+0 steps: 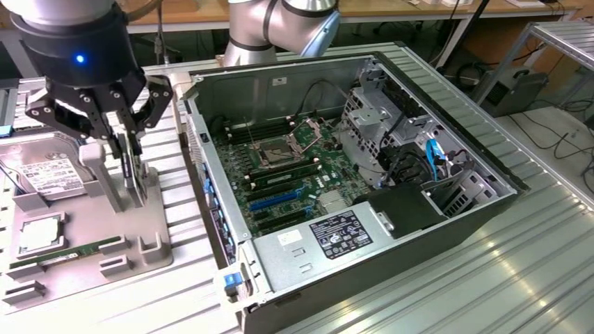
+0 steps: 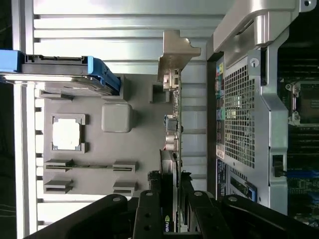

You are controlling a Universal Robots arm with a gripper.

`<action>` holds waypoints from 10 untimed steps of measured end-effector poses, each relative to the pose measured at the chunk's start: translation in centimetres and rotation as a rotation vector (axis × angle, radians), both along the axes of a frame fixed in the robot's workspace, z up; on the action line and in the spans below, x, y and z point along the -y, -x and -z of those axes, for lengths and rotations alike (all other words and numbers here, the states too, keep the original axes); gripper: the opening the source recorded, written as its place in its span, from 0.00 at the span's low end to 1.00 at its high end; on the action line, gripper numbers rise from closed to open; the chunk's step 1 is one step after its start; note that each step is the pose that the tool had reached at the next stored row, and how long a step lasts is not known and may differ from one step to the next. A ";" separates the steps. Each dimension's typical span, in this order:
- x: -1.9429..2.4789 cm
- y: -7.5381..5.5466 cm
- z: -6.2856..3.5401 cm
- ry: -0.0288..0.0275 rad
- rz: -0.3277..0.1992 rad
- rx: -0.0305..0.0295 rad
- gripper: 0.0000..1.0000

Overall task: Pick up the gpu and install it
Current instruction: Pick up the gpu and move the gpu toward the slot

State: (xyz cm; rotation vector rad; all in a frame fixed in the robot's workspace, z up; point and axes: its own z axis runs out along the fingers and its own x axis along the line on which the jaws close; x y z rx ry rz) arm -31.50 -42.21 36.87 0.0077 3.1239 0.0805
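Plainly, the claw [image 1: 125,147] is closed narrow on the gpu [image 1: 135,182], pinching both faces of its upper part. The card hangs on edge above the grey tray [image 1: 139,261] beside the open computer case [image 1: 278,264]. It is probably light and stiff but fragile, best held by the cooler and board, clear of the connectors.

Black, grey and green over ribbed silver

The hand [image 1: 128,149] is black, the graphics card [image 1: 135,182] dark with a silvery bracket, the tray [image 1: 139,250] pale grey, the circuit board [image 1: 307,170] green with blue slots, the drive [image 1: 46,177] silver with a white label, and the surface [image 1: 519,278] striped with shiny ribs.
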 end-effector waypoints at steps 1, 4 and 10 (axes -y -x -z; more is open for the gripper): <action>0.13 -0.1 -0.54 -0.0001 0.000 -0.0001 0.26; 0.59 -0.7 -1.97 -0.0001 0.000 -0.0008 0.26; 1.37 -2.3 -4.82 -0.0022 -0.001 -0.0029 0.26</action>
